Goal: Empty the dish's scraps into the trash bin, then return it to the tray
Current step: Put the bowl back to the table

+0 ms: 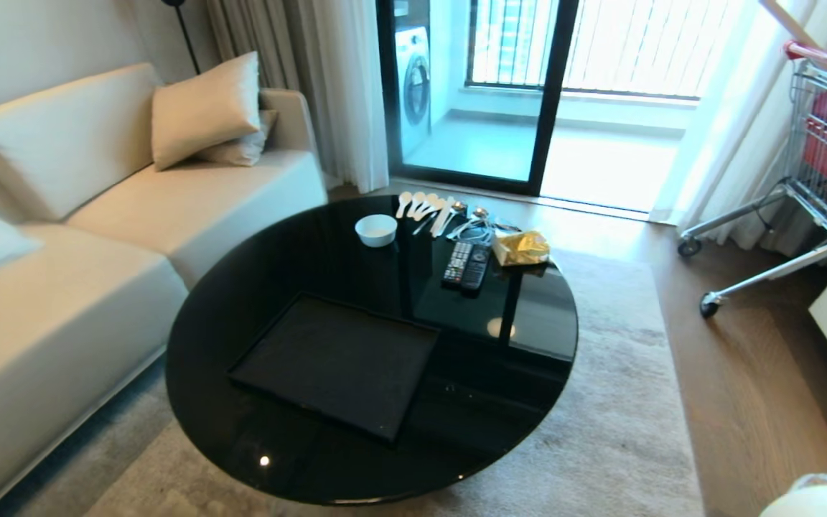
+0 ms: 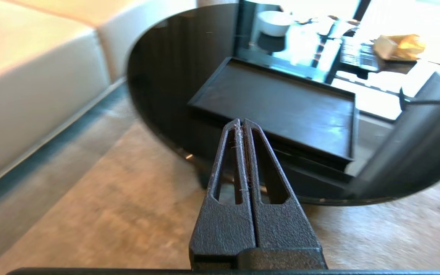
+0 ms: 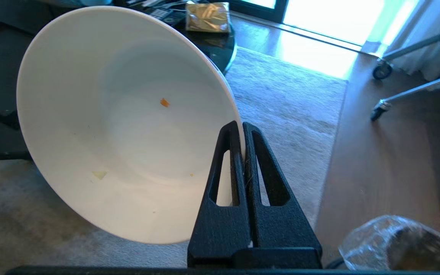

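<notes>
My right gripper (image 3: 241, 126) is shut on the rim of the dish (image 3: 120, 126), a deep cream-white bowl held tilted on its side above the rug. Of the scraps, only a tiny orange bit (image 3: 164, 102) and a pale-yellow fleck (image 3: 99, 175) cling inside. The trash bin (image 3: 399, 244) shows as crinkled clear liner on the floor right beside the gripper. The black tray (image 1: 334, 362) lies bare on the near part of the round black table (image 1: 241, 273). My left gripper (image 2: 241, 122) is shut on nothing, hanging over the rug just short of the tray (image 2: 281, 103).
At the table's far side sit a small white bowl (image 1: 376, 230), several spoons (image 1: 424, 208), two remotes (image 1: 465, 266) and a gold packet (image 1: 522, 248). A cream sofa (image 1: 62, 215) runs along the left. A shopping cart (image 1: 823, 143) stands at the right.
</notes>
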{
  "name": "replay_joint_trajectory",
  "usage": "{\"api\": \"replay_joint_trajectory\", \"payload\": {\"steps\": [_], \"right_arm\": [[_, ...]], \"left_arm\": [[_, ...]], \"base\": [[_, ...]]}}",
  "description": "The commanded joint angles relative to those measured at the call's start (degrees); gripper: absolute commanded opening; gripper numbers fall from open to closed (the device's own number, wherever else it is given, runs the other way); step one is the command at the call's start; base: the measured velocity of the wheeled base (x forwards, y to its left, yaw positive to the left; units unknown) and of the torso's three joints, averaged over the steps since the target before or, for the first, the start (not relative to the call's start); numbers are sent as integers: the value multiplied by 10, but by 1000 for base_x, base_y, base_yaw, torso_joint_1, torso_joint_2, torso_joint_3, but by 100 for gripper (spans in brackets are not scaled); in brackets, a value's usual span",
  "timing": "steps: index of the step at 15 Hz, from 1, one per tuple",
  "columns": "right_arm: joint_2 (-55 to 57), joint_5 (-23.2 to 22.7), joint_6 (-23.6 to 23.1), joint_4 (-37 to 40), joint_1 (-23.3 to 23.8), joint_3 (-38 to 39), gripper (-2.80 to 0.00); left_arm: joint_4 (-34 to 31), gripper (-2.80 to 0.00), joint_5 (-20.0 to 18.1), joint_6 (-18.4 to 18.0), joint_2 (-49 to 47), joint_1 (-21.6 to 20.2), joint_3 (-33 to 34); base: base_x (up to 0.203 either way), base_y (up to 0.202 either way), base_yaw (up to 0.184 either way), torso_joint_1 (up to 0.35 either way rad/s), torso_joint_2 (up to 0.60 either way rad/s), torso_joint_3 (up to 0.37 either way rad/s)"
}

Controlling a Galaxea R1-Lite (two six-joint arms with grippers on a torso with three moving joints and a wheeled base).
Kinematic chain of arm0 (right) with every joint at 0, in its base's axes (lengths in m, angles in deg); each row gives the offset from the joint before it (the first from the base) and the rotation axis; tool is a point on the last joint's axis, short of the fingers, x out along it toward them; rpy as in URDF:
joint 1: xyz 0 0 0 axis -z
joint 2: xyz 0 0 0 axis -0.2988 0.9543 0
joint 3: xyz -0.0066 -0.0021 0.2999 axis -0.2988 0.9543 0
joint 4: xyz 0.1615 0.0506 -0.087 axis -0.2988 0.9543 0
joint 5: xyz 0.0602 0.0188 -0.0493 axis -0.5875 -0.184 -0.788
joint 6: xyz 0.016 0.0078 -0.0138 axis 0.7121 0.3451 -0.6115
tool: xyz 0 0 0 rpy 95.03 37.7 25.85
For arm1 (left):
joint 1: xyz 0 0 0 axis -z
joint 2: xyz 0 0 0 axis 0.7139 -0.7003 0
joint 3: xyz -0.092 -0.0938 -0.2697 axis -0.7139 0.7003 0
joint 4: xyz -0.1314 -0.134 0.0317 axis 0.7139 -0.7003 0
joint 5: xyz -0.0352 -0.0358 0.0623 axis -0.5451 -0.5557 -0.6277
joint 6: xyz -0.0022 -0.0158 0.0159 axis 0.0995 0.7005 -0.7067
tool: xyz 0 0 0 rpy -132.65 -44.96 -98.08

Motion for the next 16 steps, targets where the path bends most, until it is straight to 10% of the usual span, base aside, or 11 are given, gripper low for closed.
{"api": "replay_joint_trajectory", "payload": {"steps": [1,16], "right_arm": [[1,0,-1,0,0,0,-280],[1,-1,-2,0,0,0,-280]], "left_arm": [[0,-280,0,0,0,0,0],[0,-280,0,0,0,0,0]], "base": [[0,-15,171,0,1,-2],[0,-5,82,1,1,0]]}}
